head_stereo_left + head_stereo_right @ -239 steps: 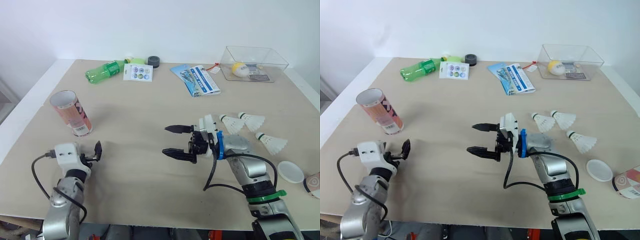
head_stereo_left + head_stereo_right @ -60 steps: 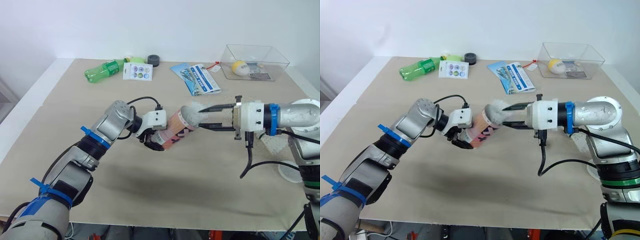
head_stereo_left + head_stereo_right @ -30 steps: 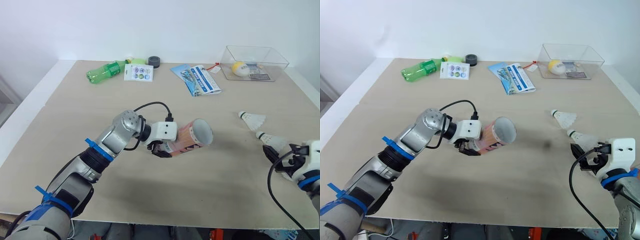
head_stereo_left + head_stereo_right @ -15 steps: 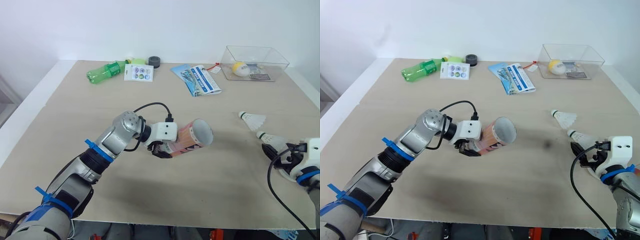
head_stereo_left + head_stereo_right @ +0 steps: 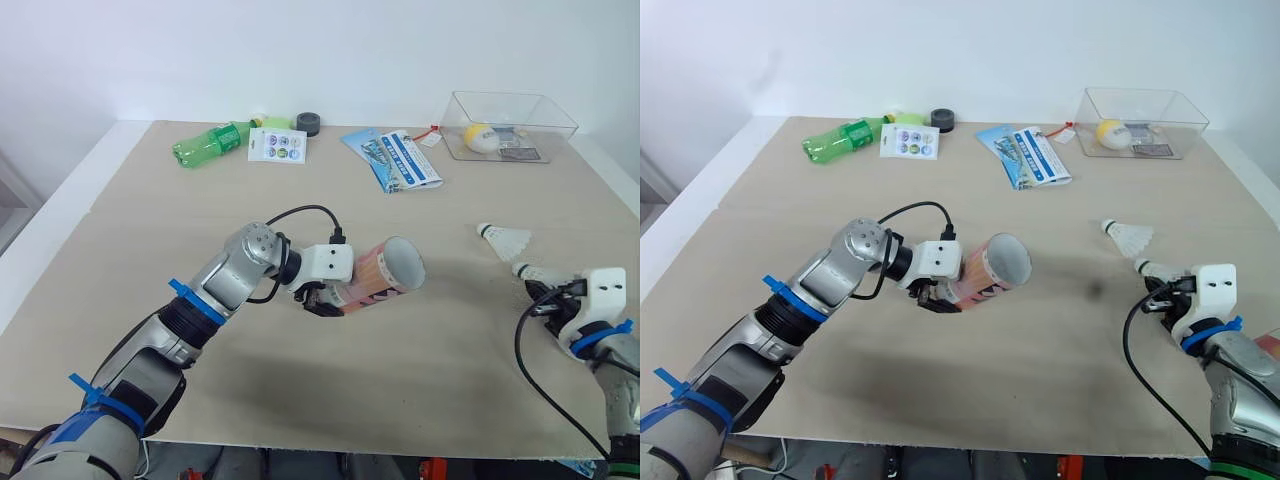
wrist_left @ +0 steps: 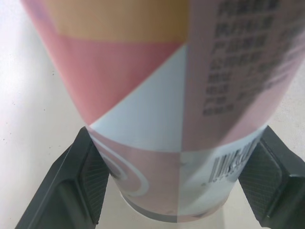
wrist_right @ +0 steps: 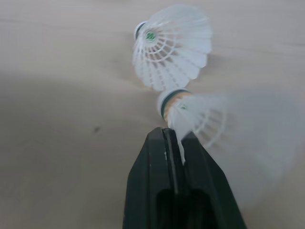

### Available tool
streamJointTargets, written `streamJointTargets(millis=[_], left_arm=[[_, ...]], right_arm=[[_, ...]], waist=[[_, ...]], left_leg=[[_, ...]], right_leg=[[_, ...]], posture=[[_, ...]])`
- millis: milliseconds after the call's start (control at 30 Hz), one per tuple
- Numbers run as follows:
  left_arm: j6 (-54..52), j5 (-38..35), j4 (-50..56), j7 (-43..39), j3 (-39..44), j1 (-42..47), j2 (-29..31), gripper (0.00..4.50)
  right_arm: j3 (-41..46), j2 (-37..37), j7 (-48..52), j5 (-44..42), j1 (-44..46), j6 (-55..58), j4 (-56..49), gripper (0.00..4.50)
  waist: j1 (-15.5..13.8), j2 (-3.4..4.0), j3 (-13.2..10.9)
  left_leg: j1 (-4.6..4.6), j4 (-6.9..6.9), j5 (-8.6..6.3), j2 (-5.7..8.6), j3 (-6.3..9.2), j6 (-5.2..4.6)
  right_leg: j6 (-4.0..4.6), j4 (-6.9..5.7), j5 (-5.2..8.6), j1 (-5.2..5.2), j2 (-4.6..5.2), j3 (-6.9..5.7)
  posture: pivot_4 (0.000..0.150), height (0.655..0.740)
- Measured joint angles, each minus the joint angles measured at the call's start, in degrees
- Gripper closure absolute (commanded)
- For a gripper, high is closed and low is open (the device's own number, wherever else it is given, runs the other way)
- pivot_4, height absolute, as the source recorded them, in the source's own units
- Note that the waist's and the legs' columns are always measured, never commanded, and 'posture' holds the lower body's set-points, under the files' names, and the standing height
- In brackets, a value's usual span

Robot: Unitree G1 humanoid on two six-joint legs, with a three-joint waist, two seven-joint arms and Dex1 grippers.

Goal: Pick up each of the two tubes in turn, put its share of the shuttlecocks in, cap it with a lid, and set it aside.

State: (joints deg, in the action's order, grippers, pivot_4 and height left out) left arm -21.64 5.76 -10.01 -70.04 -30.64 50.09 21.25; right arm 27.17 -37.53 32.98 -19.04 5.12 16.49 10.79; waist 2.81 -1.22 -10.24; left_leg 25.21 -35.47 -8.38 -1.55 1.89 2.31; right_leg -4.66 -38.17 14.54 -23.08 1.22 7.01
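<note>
A pink and orange tube (image 5: pixel 385 275) hangs tilted over the middle of the table, its open mouth facing right. My left gripper (image 5: pixel 322 298) is shut on its lower end, and one finger pad (image 6: pixel 86 186) presses each side of the tube (image 6: pixel 157 119). Near the table's right edge, my right gripper (image 7: pixel 174 136) is shut on the feather skirt of a white shuttlecock (image 7: pixel 200 119). A second shuttlecock (image 5: pixel 505 237) lies just beyond it. A corner of another tube (image 5: pixel 1271 347) peeks in at the far right.
Along the back edge lie a green bottle (image 5: pixel 210 142), a sticker card (image 5: pixel 277 146), a black tape roll (image 5: pixel 307 123) and a blue leaflet (image 5: pixel 400 160). A clear box (image 5: pixel 510 125) with a yellow ball stands at the back right.
My right gripper has gone from open to shut on the nearer shuttlecock's skirt and moved far out toward the table's right edge. The left arm has picked up its tube from the left and brought it to the middle of the table.
</note>
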Motion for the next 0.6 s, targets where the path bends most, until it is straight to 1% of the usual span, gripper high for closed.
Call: streamJointTargets(millis=[200, 333, 433, 500, 533, 600], left_arm=[[0.4, 0.0, -0.2, 0.0, 0.0, 0.0, 0.1, 1.07], [1.7, 0.0, -1.0, -0.1, 0.0, 0.1, 0.0, 1.07], [2.0, -0.6, -2.2, -0.5, 0.3, 0.3, -0.1, 1.07], [1.7, -1.5, -3.6, -0.9, 1.0, 0.4, -0.5, 1.07], [1.6, -1.7, -3.9, -1.1, 1.2, 0.5, -0.6, 1.07], [0.9, -2.7, -5.5, -1.8, 1.9, 0.9, -1.3, 1.07]], right_arm=[[-0.8, -0.7, 0.4, 1.9, -0.9, -1.4, -1.7, 4.43], [-1.0, -2.6, 0.4, 2.6, -3.0, -0.7, -8.4, 4.43], [-0.3, -6.4, 2.0, 1.8, -4.4, 1.5, -16.1, 4.43], [0.5, -11.1, 6.4, -1.1, -4.3, 3.1, -22.1, 4.43], [0.6, -12.2, 7.5, -1.7, -4.2, 3.2, -23.2, 4.43], [0.9, -18.0, 14.0, -4.8, -3.3, 3.0, -28.3, 4.43]], waist=[[0.0, 0.0, 0.0], [0.0, 0.02, 0.0], [0.0, 0.04, 0.0], [0.1, 0.07, 0.0], [0.1, 0.07, 0.0], [0.1, 0.1, 0.0]], left_leg=[[-0.02, 0.0, 0.0, 0.0, -0.01, 0.0], [-0.01, 0.0, 0.0, 0.0, -0.01, 0.0], [-0.03, -0.01, 0.0, 0.0, -0.03, 0.0], [-0.04, -0.03, 0.0, 0.0, -0.04, 0.0], [-0.04, -0.02, 0.0, 0.0, -0.04, 0.0], [-0.05, -0.02, 0.0, 0.01, -0.04, -0.01]], right_leg=[[0.0, 0.0, 0.0, 0.0, 0.0, 0.01], [0.0, 0.0, 0.0, 0.0, 0.0, 0.02], [0.0, 0.0, -0.01, 0.0, 0.0, 0.04], [-0.02, -0.01, -0.02, 0.01, 0.0, 0.04], [-0.02, -0.01, -0.02, 0.01, 0.0, 0.04], [-0.02, 0.01, -0.02, 0.02, 0.0, 0.03]], posture=[[0.15, 0.74], [0.15, 0.74], [0.15, 0.74], [0.15, 0.74], [0.15, 0.74], [0.15, 0.74]])
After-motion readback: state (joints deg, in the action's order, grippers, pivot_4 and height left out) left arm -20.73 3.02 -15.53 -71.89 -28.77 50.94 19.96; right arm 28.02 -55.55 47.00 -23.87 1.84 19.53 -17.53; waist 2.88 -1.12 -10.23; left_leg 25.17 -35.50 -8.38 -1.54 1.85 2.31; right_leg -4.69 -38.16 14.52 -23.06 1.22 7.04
